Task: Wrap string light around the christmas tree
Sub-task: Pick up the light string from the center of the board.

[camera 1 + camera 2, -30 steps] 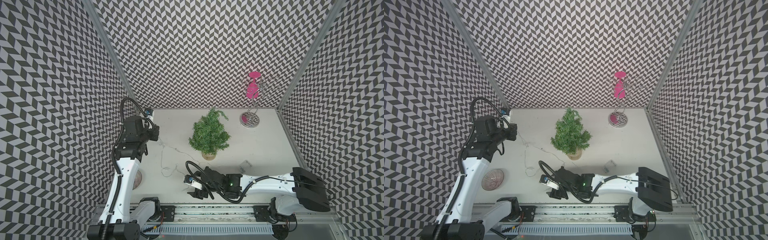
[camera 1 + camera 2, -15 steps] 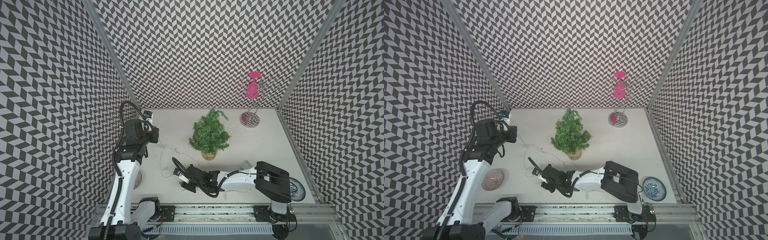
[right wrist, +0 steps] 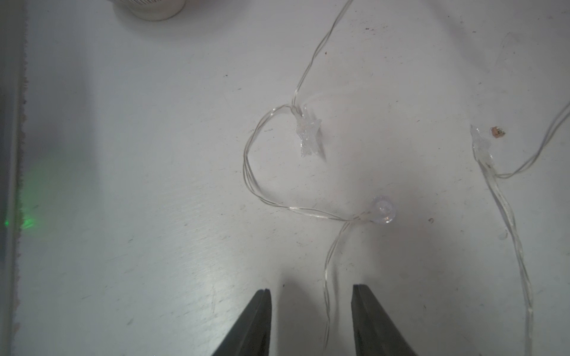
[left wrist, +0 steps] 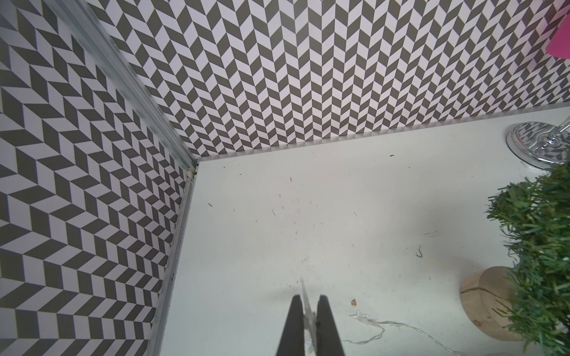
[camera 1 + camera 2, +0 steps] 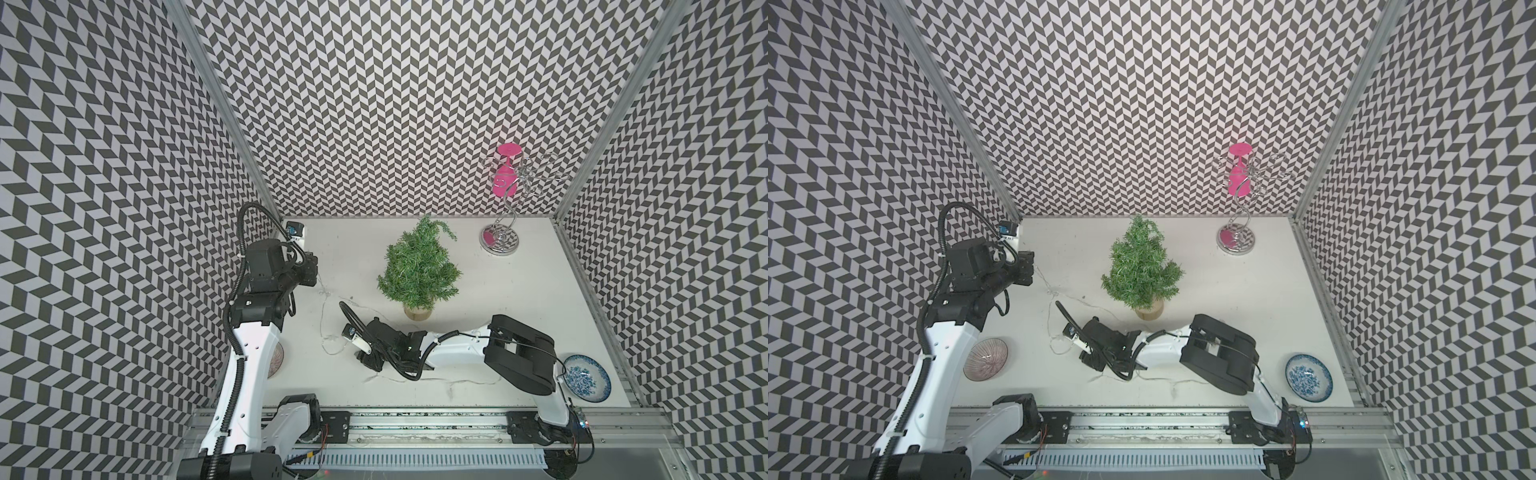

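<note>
The left gripper (image 4: 310, 298) was clamped on the light (image 3: 382, 211), apparently by its wire. The right gripper (image 3: 311, 291) stood half open astride a strand, gripping nothing. The light lay loose near the tree (image 5: 417, 266), none wound on. So thin a strand could slip the jaws.

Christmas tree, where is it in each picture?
Top view: christmas tree near the picture's centre.
Top view: tree near the centre too.
Left wrist: tree cut off at the frame's edge, beside the silver stand.
Right wrist: not in it.
Shared landmark: the string light, in all four.
</note>
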